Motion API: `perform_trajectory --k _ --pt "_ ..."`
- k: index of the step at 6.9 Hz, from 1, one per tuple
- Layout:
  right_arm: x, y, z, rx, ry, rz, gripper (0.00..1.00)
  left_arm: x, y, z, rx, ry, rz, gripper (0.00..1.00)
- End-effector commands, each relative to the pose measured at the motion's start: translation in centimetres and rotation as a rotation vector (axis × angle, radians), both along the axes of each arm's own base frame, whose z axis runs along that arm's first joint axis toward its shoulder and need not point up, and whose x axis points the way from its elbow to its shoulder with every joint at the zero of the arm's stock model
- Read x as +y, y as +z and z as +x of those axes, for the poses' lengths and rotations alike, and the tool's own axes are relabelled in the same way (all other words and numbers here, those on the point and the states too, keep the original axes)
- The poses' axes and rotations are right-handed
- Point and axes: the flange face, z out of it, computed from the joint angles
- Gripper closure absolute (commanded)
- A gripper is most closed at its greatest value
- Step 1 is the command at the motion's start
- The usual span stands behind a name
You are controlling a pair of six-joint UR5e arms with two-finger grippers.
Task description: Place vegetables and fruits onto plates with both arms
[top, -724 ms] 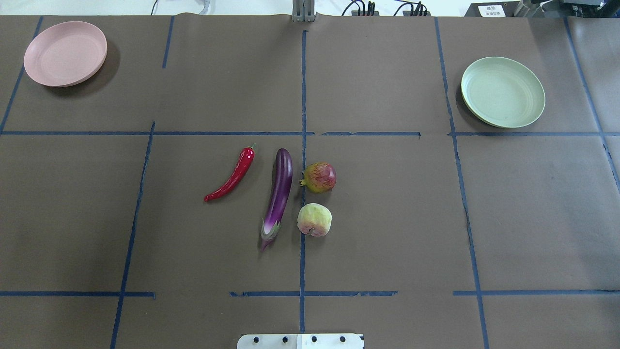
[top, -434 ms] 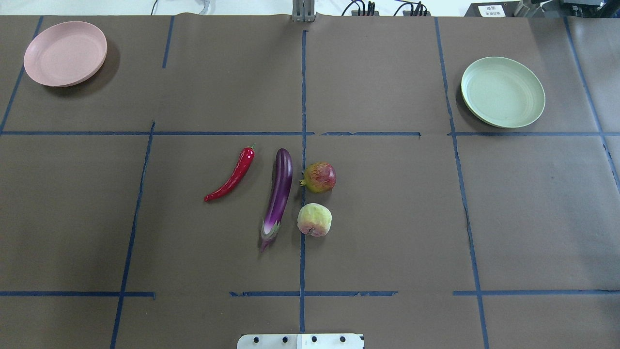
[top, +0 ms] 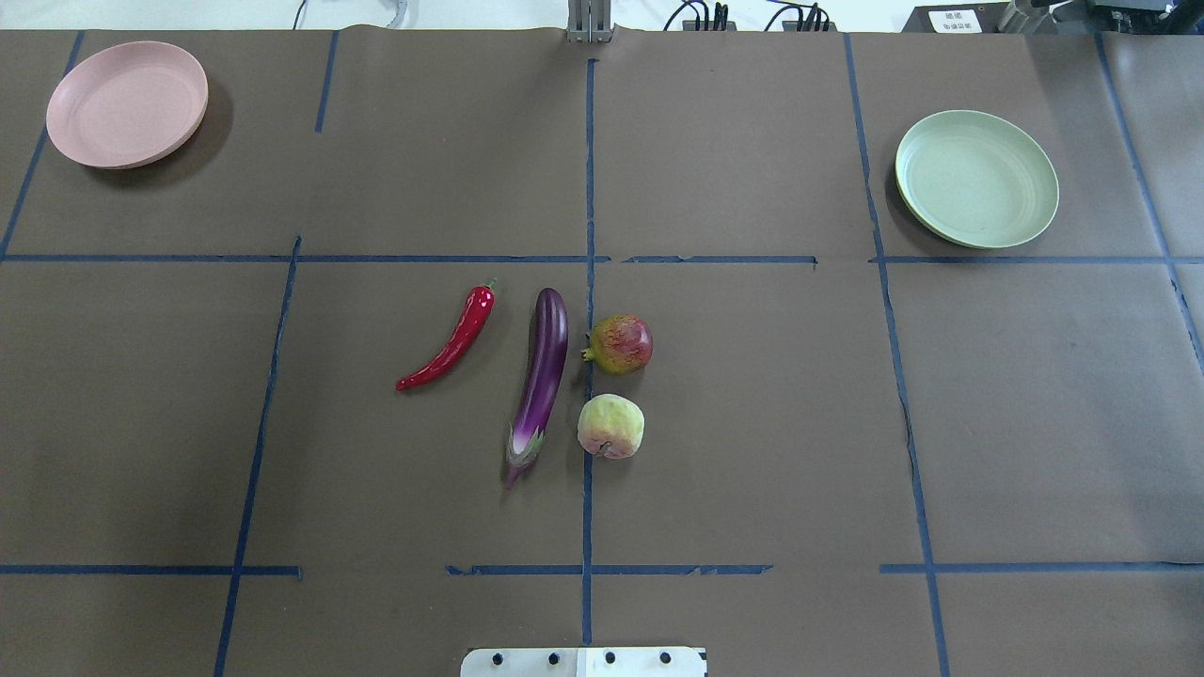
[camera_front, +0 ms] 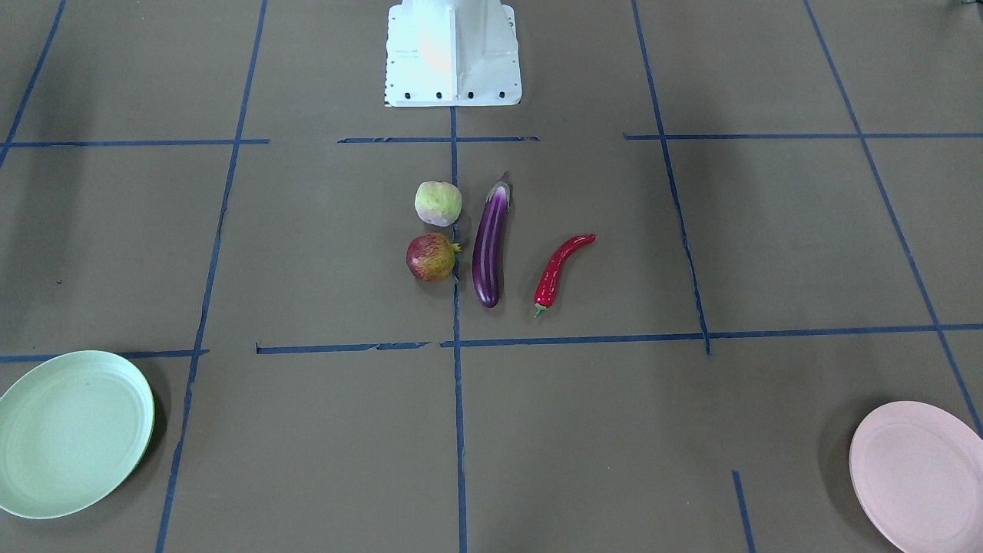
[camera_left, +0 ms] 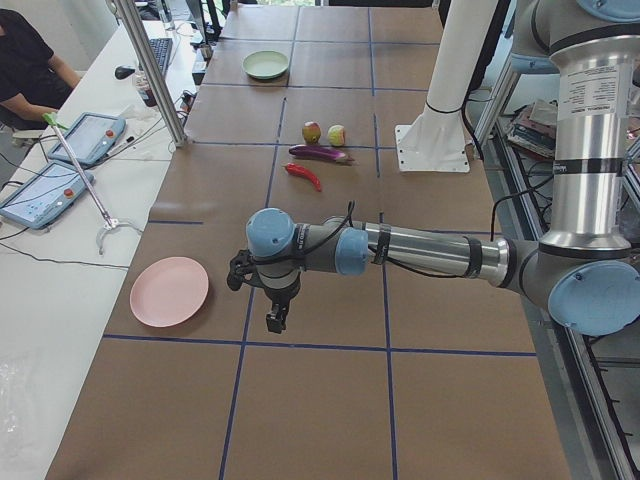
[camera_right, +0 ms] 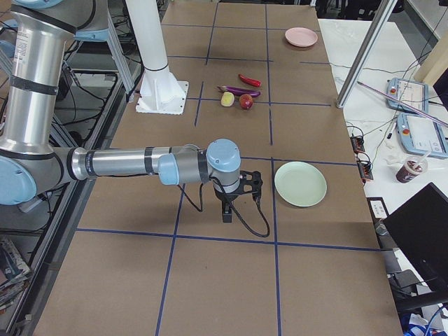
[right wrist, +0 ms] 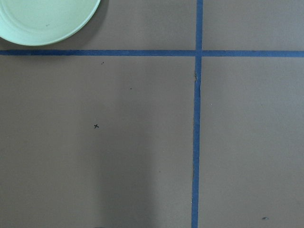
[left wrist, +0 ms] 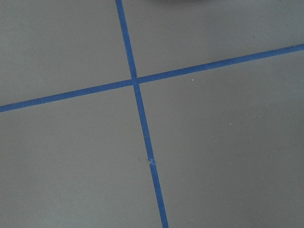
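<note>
Grouped at centre of the overhead view, none yet plated: eggplant (top: 541, 376), chili pepper (top: 450, 343), pomegranate-like fruit (top: 621, 344), yellow-green fruit (top: 611, 426). Set far apart at upper left and upper right, presumably one per arm: pink plate (top: 127, 103), green plate (top: 976, 179). Poised over bare table near those plates in the side views: left gripper (camera_left: 275, 315), right gripper (camera_right: 227, 210). Degree of opening: both fully open; no produce held. White label (top: 955, 21) at top right: illegible.

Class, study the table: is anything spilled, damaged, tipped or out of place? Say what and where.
Nothing stands out. The chili pepper, eggplant, pomegranate-like fruit and yellow-green fruit lie intact in a close central group. The pink plate and green plate sit flat and empty on the far side.
</note>
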Motion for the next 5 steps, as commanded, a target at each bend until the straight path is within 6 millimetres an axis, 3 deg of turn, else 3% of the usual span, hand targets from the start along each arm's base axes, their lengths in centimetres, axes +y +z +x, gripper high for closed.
perform_trajectory --k 1,5 --pt "-0.15 -0.34 -0.05 0.001 -0.001 0.012 0.00 0.23 -0.13 0.02 0.001 -0.004 -0.001 0.00" --pt "-0.29 -0.36 -0.38 -0.004 -0.009 0.041 0.00 0.77 0.13 0.00 0.000 -0.002 -0.006 0.00"
